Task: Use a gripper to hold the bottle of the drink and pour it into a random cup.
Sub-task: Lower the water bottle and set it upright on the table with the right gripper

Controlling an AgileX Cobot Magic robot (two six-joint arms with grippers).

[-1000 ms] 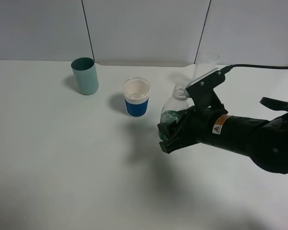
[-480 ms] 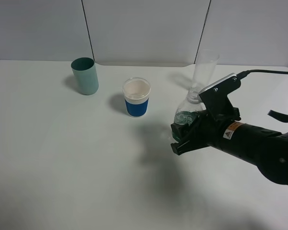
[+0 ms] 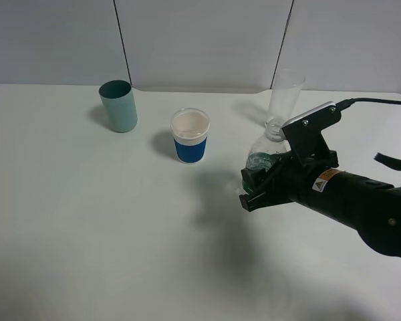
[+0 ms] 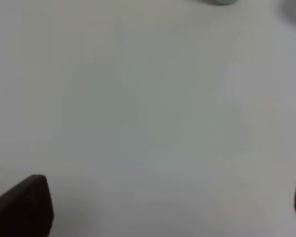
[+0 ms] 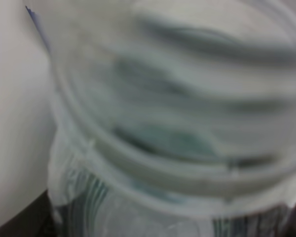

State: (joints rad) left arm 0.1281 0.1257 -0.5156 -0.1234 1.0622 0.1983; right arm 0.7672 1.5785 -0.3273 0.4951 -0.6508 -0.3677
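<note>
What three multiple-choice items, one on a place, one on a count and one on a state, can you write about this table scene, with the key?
1. Which vessel stands between the teal cup and the tall clear glass?
A. a red mug
B. the white cup with a blue band
C. a metal bowl

2. How many drinking vessels stand on the table, the bottle not counted?
A. one
B. three
C. five

3. What is the state of the right gripper?
A. open over the table
B. shut on the teal cup
C. shut on the bottle of the drink

Key:
1 B: it is the middle one of the row in the high view.
2 B: teal cup, white cup and glass.
3 C: it clamps the bottle's green-labelled body.
</note>
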